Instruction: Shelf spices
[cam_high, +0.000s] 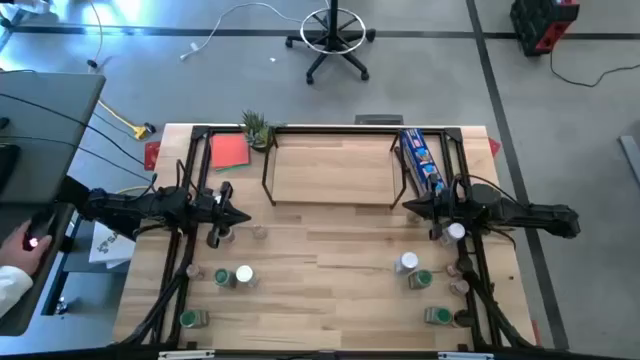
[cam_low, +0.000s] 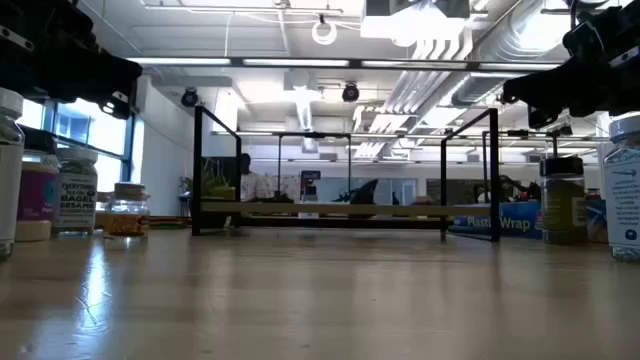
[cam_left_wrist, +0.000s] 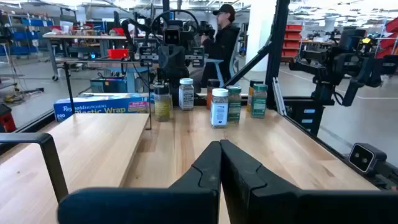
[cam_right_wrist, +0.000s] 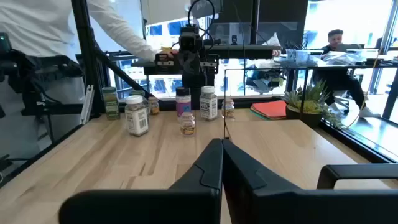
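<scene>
At table rear, shelf bare — spices grouped beside both edges, lids on. Left end effector pressed together, right end effector likewise — neither clamped on anything.

shelf far-centre | spices left, right | blue box right

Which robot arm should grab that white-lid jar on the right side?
Probably the right. The right gripper hovers near the white-lid jar, while the left gripper sits across the table, left of the shelf.
</scene>
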